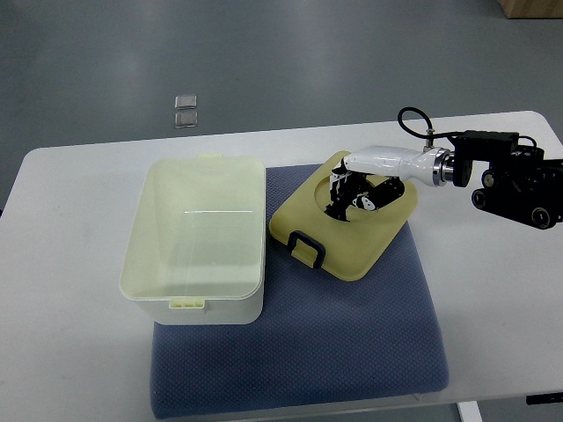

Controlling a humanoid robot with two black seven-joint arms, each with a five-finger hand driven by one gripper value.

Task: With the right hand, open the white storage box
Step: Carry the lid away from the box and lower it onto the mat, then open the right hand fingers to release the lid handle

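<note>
The white storage box [198, 242] stands open toward the left edge of the tabletop [70, 264], half on the blue mat [352, 352], and its inside looks bare. The lid [343, 224] is already off, lying flat on the mat just beside the box, toward the table's far right side, black latch [306, 246] facing the box. The right hand [356, 193] rests down on the lid's sunken middle, fingers bent and touching it; from here I can't say whether they grip it or merely press on it. So the opening looks done. All that seems left is for the hand to let go and pull clear. No brand, label or writing shows anywhere.
</note>
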